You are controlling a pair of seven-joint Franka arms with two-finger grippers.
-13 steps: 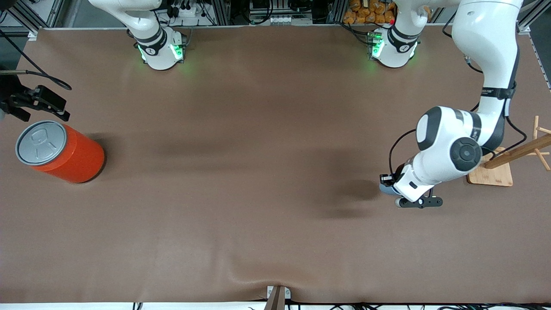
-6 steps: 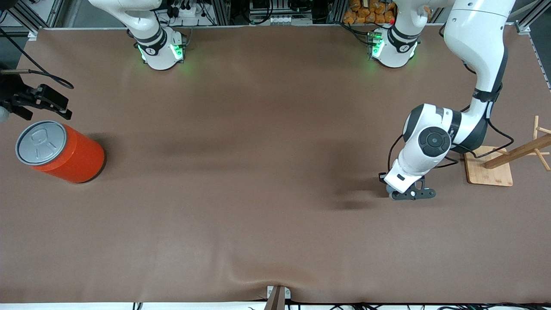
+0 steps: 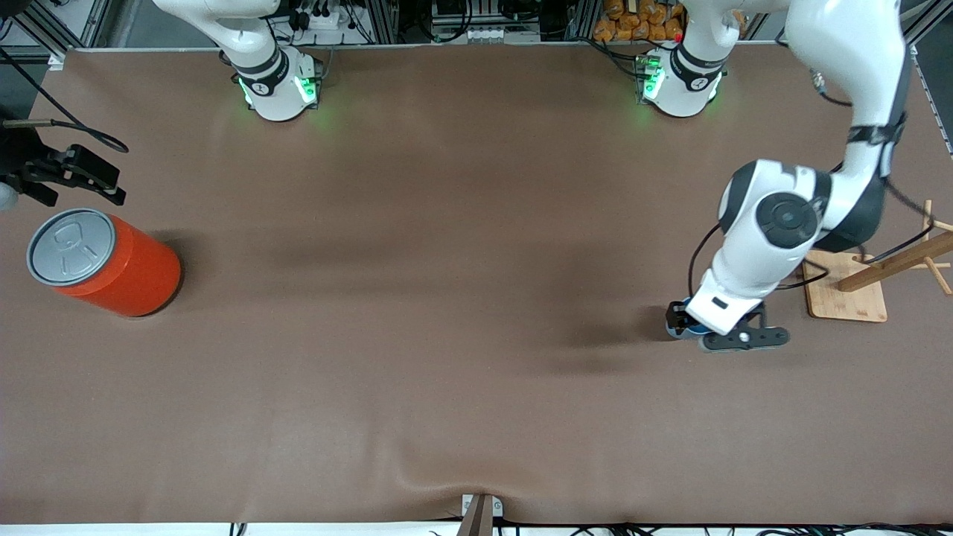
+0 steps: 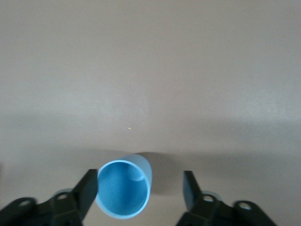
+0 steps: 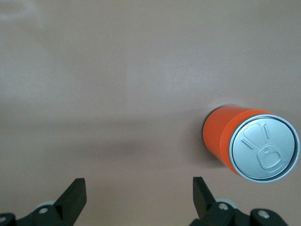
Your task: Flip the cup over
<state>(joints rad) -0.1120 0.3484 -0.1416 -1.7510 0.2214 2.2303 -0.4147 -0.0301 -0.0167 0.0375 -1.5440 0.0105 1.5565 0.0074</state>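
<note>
The cup (image 4: 123,189) is sitting mouth-up on the table (image 3: 447,298) toward the left arm's end, near the wooden stand (image 3: 849,298); in the front view it's mostly hidden under the left arm's wrist, w/ only a sliver of blue showing (image 3: 694,327). The left gripper (image 4: 140,190) is over it w/ fingers spread wide, and the cup is sitting off-centre below the gap, lined up with one finger (image 4: 87,190) while the other finger is standing well apart from it. Since the mouth is facing up, the flip looks done or nearly so, imo, and the step in hand is prob. letting go and lifting clear. Can't tell for sure if that near finger is touching the rim. To do this well: pulling straight up w/o any sideways drift, b/c a finger close to the rim could clip the cup and tip it; it's light and tapered, so it'll topple easily. The right gripper (image 5: 138,197) is waiting at the right arm's end, fingers wide open, holding nothing, hovering over bare table beside the can (image 3: 104,262), which is standing upright w/ its grey lid up. No need for that arm here.
</note>
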